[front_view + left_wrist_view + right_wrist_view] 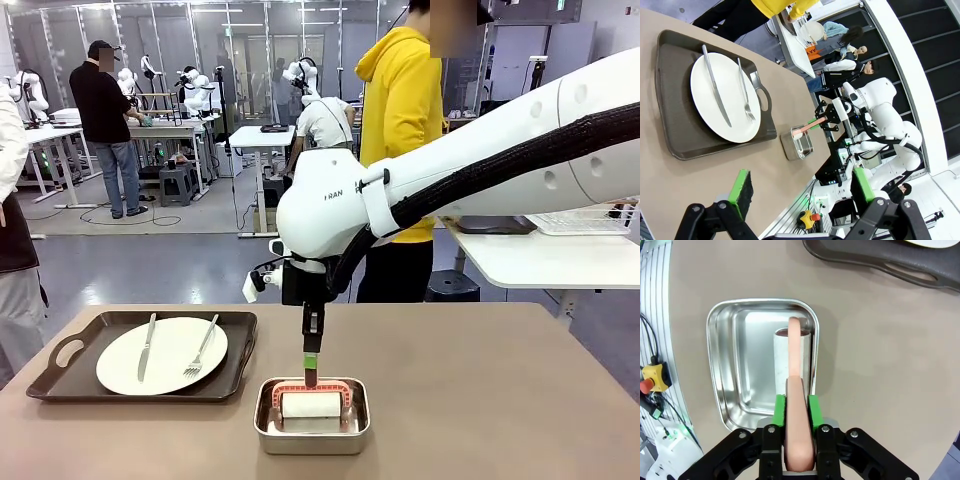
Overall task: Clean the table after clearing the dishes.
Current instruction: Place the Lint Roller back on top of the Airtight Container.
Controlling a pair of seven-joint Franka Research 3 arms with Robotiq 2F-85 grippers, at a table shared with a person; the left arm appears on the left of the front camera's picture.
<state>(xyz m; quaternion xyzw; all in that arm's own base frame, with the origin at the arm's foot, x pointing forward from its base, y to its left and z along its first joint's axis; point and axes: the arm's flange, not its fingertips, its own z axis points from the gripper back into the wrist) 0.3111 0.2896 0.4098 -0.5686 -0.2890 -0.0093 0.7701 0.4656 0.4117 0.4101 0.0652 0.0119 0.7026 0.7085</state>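
**Front view.** The table (500, 400) carried a dark brown tray (60, 378) near its left edge. On the tray lay a round white plate (170, 362), with a knife (147, 346) and a fork (202, 348) resting side by side on the plate. A small steel pan (268, 432) stood just right of the tray, close to the table's near edge. Inside it lay a lint roller (311, 405) with a white roll and a salmon-pink handle. The right gripper (311, 370) pointed straight down over the pan, its jaws drawn narrow on the upright part of the roller's handle. A person (405, 100) in a yellow hooded top stood beyond the far edge.

**Left wrist view.** The left gripper (801, 190) hung above the table near one edge with its jaws spread wide and nothing between them. Its green pads (742, 192) stood well apart. Beyond them were the tray with its plate, knife and fork, and farther off the pan, with the roller's handle rising toward the other arm.

**Right wrist view.** The two green pads of the right gripper pressed against opposite sides of the pink handle. The roll lay along the pan's floor, against one of the long walls. One handle of the tray crossed the upper right corner, apart from the pan.
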